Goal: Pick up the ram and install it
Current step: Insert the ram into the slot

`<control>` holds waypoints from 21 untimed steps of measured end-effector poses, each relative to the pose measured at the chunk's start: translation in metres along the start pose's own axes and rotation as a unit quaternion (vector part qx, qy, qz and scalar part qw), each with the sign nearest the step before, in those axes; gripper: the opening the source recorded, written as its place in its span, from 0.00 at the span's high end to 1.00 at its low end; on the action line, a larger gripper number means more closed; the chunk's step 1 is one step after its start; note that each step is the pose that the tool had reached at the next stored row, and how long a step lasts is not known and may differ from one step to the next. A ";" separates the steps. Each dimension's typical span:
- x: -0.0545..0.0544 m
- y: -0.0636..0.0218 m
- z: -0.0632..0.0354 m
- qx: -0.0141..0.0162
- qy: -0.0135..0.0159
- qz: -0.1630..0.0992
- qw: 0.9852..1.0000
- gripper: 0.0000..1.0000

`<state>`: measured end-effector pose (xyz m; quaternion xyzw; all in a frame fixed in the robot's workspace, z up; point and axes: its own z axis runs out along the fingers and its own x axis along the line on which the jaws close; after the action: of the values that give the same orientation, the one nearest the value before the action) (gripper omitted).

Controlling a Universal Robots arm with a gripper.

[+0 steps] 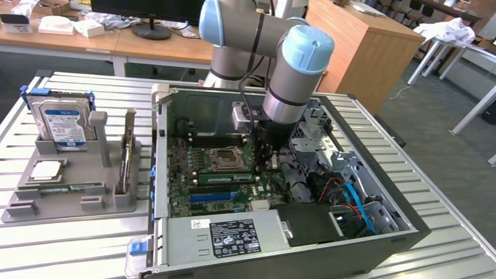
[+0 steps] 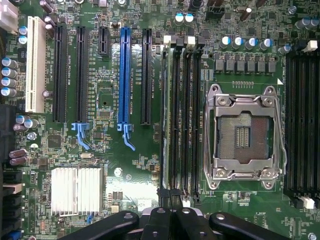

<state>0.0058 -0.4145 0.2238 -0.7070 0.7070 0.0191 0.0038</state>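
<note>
**A:** Where is the ram, and how do the jaws stand?

**B:** In the exterior view, the arm reaches down into the open computer case (image 1: 403,232) at the centre of the frame. The gripper (image 1: 268,161) is low over the motherboard (image 1: 203,200), and its jaws are pressed together. I cannot tell whether they are pinching anything.

**A:** And the ram itself?

**B:** A long green stick, which I take to be the ram (image 1: 225,176), lies in the memory slots just below the empty processor socket (image 1: 225,158). Its long axis runs across the frame, from the exterior view's left to its right. The jaws stand at its right end, close above it. I cannot make out whether they are touching it.

**A:** What does the wrist view add?

**B:** The gripper (image 2: 170,200) sits at one end of the slot bank (image 2: 181,115), lined up with the slots' length. The socket (image 2: 243,131) is beside that bank.

**A:** Anything else nearby?

**B:** A grey parts tray (image 1: 108,200) sits on the slatted desk (image 1: 78,256) at the left of the frame. It holds a hard drive (image 1: 60,121) and is well apart from the jaws.
</note>
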 end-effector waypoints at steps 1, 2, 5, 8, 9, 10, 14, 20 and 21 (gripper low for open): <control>0.000 0.0000 0.0003 0.000 0.000 0.000 1.000 0.90; 0.000 0.0000 0.0004 0.000 0.000 0.000 1.000 0.90; 0.000 0.0000 0.0005 0.000 0.000 0.000 1.000 0.90; 0.000 0.0000 0.0007 0.000 0.000 0.000 1.000 0.90; 0.000 0.0000 0.0011 0.000 0.000 0.000 1.000 0.90; 0.000 -0.0001 0.0014 0.000 0.000 0.000 1.000 0.90; 0.000 0.0000 0.0018 0.000 0.000 0.000 1.000 0.90; 0.000 0.0000 -0.0001 0.000 0.000 0.000 1.000 0.90; 0.000 0.0001 -0.0021 0.000 0.000 0.000 1.000 0.90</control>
<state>0.0058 -0.4145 0.2259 -0.7069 0.7070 0.0190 0.0035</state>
